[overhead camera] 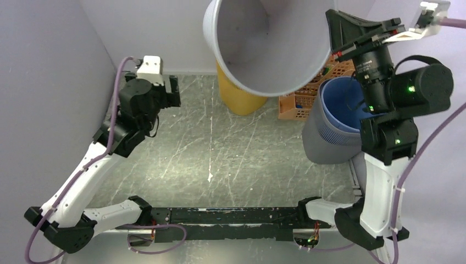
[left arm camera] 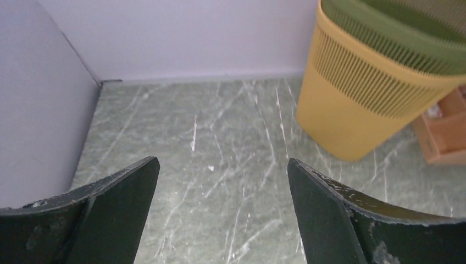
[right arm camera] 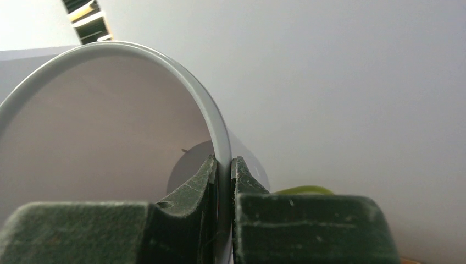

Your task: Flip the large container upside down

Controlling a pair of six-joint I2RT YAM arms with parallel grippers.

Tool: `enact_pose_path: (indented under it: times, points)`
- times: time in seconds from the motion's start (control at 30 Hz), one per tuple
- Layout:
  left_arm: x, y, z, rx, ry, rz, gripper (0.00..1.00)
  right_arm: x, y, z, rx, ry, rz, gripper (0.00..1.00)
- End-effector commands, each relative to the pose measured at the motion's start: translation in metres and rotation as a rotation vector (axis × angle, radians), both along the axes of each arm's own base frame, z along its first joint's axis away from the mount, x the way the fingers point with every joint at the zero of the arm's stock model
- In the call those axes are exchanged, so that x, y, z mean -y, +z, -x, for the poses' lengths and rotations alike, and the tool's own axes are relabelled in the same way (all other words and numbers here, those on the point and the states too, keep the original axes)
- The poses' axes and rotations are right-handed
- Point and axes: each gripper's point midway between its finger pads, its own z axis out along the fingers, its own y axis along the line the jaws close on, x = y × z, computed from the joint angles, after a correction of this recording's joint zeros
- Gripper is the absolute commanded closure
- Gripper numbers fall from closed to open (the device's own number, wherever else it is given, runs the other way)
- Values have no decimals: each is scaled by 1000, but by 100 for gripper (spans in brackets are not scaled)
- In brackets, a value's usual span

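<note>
My left arm (overhead camera: 82, 170): elbow tucked back at the near-left corner, forearm running forward, wrist held well above the table. Left pincer (left arm camera: 222, 165) faces the far side, jaws spread wide, nothing between them. My right arm (overhead camera: 379, 187): stands nearly upright off its base, wrist lifted high. Right pincer (right arm camera: 224, 165) is clamped tight on the container (right arm camera: 110, 137) rim, one finger inside the wall, one outside. The two pincers are well apart, on opposite sides.

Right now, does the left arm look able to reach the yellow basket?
Probably yes: the left end effector is open and faces the yellow basket across bare table, with nothing between them.
</note>
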Motion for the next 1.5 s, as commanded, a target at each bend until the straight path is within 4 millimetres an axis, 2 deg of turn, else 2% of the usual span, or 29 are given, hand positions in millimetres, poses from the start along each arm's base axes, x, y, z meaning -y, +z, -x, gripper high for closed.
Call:
enact_pose_path:
  times: [0.0,0.1,0.23,0.3,0.4,0.5,0.63,0.8,0.87,1.1,1.3,1.33,1.37,1.4,1.47]
  points:
    - [-32,50,11,118,116,21,1,-12,-13,21,-43,107,0,100]
    - [-34,70,19,166,93,44,1,-19,-44,27,-108,154,10,100]
    - [-36,97,32,213,49,71,1,-28,-103,20,-232,198,32,100]
    - [-30,112,41,232,-14,96,1,-32,-132,14,-282,210,34,100]
    - [-11,121,50,224,-139,125,1,-37,-165,7,-349,228,38,100]
    - [9,116,57,165,-243,146,2,-37,-189,-1,-404,217,54,100]
    - [36,98,64,88,-386,155,4,-28,-236,-21,-524,126,115,100]
    - [49,71,63,24,-439,142,3,-27,-309,-39,-689,87,173,100]
    - [52,62,61,4,-449,139,3,-24,-329,-44,-727,69,183,100]
    - [70,40,58,-52,-510,159,4,-21,-373,-54,-800,31,203,100]
    - [83,33,58,-76,-562,172,4,-19,-384,-58,-818,11,201,100]
    - [87,32,59,-79,-580,178,0,-17,-386,-59,-822,4,206,94]
    - [91,32,60,-82,-599,185,1,-16,-385,-59,-820,-3,210,86]
    - [96,32,61,-83,-619,192,1,-15,-383,-59,-815,-10,211,72]
    - [107,31,65,-86,-671,204,1,-14,-375,-58,-792,-14,221,55]
